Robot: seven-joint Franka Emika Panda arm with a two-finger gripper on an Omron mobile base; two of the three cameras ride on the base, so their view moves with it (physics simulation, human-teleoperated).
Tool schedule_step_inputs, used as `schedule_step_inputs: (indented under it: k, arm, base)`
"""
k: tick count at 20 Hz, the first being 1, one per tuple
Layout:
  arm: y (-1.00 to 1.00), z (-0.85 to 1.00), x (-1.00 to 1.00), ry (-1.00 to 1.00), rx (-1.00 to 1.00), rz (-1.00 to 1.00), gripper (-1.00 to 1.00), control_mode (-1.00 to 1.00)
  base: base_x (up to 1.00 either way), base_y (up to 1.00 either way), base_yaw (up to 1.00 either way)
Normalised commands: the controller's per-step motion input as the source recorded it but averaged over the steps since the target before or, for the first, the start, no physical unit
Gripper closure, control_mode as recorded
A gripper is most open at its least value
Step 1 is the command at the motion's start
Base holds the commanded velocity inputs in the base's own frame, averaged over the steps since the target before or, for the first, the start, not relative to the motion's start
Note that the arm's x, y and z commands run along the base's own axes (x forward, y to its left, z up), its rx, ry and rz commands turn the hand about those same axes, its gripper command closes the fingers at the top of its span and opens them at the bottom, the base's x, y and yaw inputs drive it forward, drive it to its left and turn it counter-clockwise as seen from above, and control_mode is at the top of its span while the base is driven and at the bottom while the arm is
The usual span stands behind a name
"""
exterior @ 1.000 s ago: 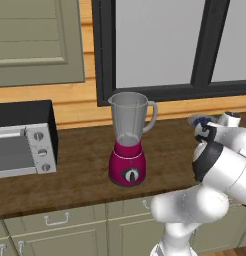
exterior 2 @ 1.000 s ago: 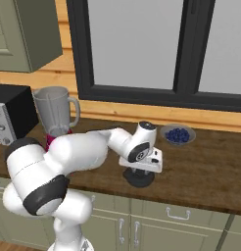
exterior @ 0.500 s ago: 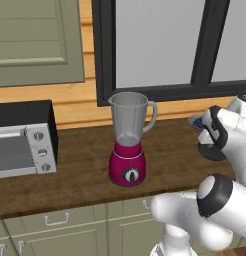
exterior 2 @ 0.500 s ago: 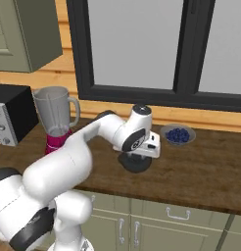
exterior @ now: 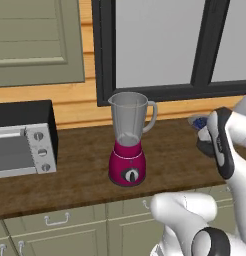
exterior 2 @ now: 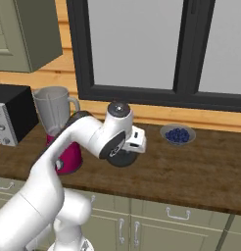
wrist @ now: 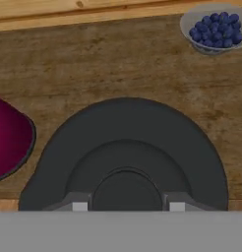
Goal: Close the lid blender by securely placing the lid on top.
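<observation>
1. Black lid (wrist: 125,152) sits clamped between the fingers (wrist: 79,205), held above the wooden bench (exterior 2: 191,166).
2. Magenta-based blender (exterior: 128,140) stands off to the left, jar mouth open.
3. Blueberry dish (exterior 2: 178,134) sits near the window.

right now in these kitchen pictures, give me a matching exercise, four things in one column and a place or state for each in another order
Things:
1. magenta-based blender with clear grey jar
2. round black lid
3. small bluish dish of blueberries
4. black-and-silver toaster oven

Places or states:
A. far left of the counter
B. under the robot's hand, between the blender and the dish
C. jar mouth open, nothing on top
D. by the wall below the window, right of the lid

Pairs: 1-C, 2-B, 3-D, 4-A
</observation>
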Motion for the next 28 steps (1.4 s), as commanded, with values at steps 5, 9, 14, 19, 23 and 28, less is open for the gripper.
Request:
schedule_step_inputs:
  k: [5,9,14,19,23,28]
  arm:
    - [0.52,1.0,-0.41,0.0,0.02,-0.09,1.0,-1.0]
    - [0.53,0.98,-0.42,0.0,0.06,-0.06,1.0,-1.0]
    - [0.68,0.83,-0.23,0.0,0.04,-0.09,1.0,-1.0]
    - [0.83,0.69,-0.09,0.0,0.05,-0.12,1.0,-1.0]
    - [0.85,0.67,-0.02,0.0,0.05,-0.18,1.0,-1.0]
    - [0.68,0.45,0.07,0.0,0.02,-0.19,1.0,-1.0]
  base:
    - [0.0,0.0,0.0]
    - [0.0,0.0,0.0]
    - [0.0,0.0,0.0]
    - [0.0,0.0,0.0]
    - [0.0,0.0,0.0]
    - [0.0,0.0,0.0]
